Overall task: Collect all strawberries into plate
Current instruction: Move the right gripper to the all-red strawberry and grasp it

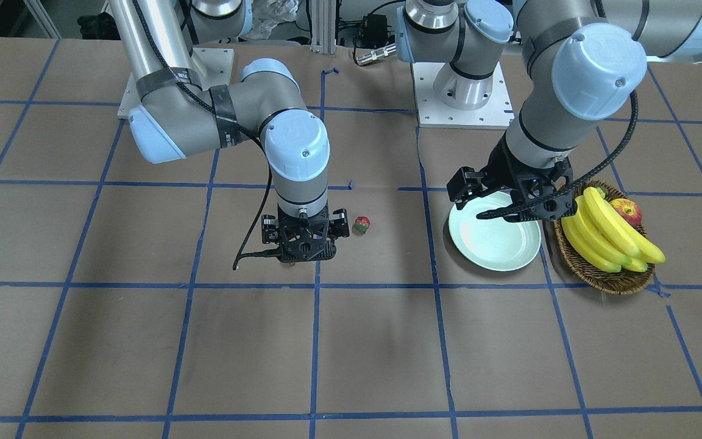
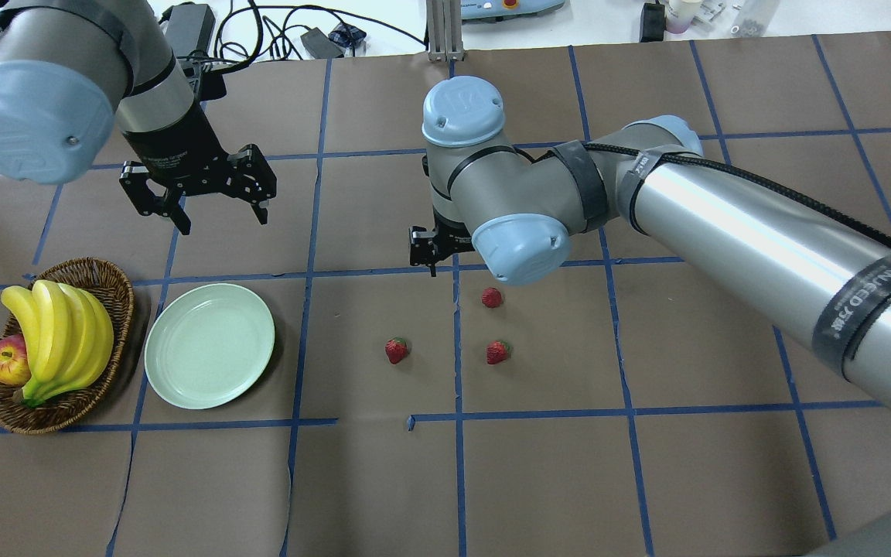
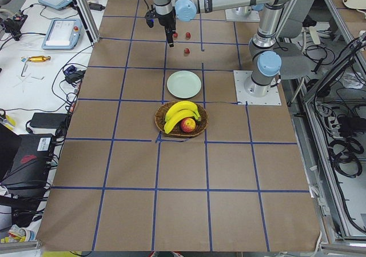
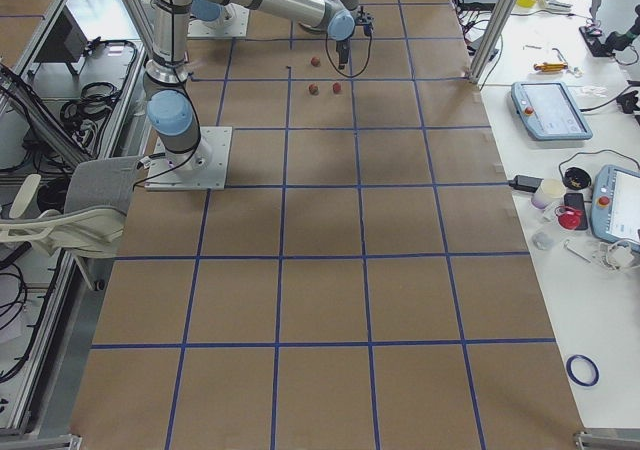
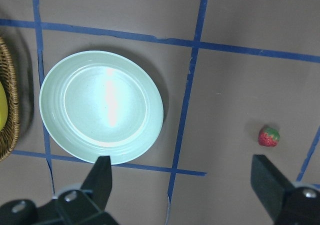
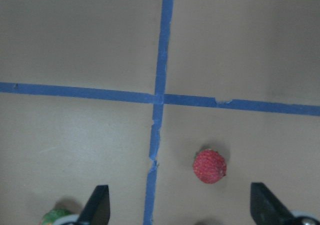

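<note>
At the overhead view's left edge a wicker basket [image 2: 117, 309] holds bananas [image 2: 66, 333] and an apple [image 2: 6, 362]. Just beside it the pale green plate [image 2: 209, 344] lies flat on the table [image 2: 646, 480], its bowl bare. The left gripper [image 2: 224, 223] hangs in the air near the plate, fingers spread wide and gripping nothing. In its wrist view the plate sits ahead of one finger [image 5: 102, 177] and a single berry lies on the table just past the other. All three strawberries rest on the table well apart from the plate: one strawberry [image 2: 397, 350] closest to it, a second strawberry [image 2: 492, 297] farther right, a third strawberry [image 2: 497, 353] just below that one. The right gripper [image 6: 179, 200] points straight down beside this cluster, released and wide. Its wrist view shows the second berry on the table ahead of the gap, nearer one finger [image 6: 265, 202] – touching neither. A green cap peeks in at the bottom edge by the other finger.
</note>
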You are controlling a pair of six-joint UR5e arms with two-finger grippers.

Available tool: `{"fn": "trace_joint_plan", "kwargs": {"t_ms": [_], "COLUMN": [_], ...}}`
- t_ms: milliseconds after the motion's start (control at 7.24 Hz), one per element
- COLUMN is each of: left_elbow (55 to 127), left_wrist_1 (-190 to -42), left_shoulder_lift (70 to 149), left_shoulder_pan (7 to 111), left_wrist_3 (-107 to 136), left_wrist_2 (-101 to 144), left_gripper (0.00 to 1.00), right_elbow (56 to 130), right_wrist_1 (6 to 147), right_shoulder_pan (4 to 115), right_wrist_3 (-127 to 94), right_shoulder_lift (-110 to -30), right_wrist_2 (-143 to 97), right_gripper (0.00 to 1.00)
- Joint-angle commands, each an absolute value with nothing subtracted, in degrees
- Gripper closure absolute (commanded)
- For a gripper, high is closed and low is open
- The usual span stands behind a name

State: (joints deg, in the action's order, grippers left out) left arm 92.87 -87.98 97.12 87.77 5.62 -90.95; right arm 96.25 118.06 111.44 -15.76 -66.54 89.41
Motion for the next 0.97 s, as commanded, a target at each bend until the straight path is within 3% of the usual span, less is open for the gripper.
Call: {"fn": "trace_joint_plan", "kwargs": {"t_ms": [0, 828], "left_elbow": [92.9, 93.0], "left_wrist_1": [-87.9, -87.9], "left_shoulder_lift": [97.3, 97.6], "left_shoulder_pan": [87.8, 88.2], "left_wrist_3": [5.6, 5.7], "left_wrist_2": [-90.9, -90.9], "left_gripper": [0.00, 0.00], "right_elbow": [99.7, 101.4], "right_wrist_1": [118.4, 121.9], "right_shoulder_pan": [110.7, 109.3], "right_wrist_3": [-12.0, -7.6], "right_shoulder_lift": [-66.2, -62.9], "right_wrist_2": [91.2, 91.0], "right_gripper": [0.00, 0.02]}}
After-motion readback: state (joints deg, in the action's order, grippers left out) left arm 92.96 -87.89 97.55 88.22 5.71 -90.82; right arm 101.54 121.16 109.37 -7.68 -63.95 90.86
